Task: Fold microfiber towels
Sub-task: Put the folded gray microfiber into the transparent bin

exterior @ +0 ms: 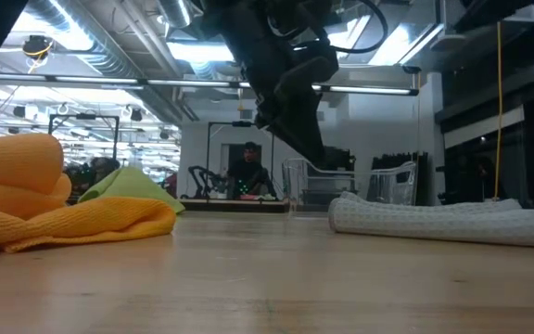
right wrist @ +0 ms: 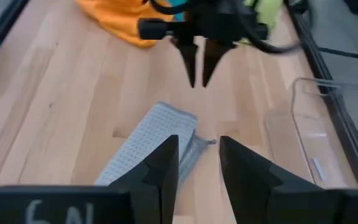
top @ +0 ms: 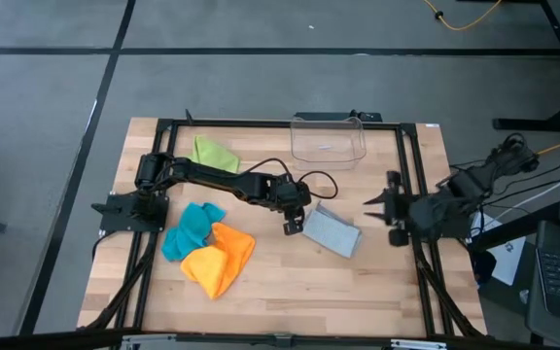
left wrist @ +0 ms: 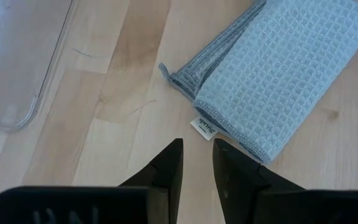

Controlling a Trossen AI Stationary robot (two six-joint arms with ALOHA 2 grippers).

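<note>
Microfiber towels look soft and limp: the folded grey towel lies mid-bench, best pinched at its corner, left claw hovering beside it slightly parted, empty, right claw seemingly likewise.

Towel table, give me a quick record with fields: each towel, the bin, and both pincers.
grey towel: folded, flat on the table, middle right
orange towel: crumpled heap, front left, touching the teal towel
teal towel: crumpled, beside the orange one
green towel: loose, at the back left
clear bin: at the back, nothing visible inside
left pincer: above the grey towel's corner, fingers slightly apart, holding nothing
right pincer: at the table's right edge, fingers slightly apart, holding nothing
</note>
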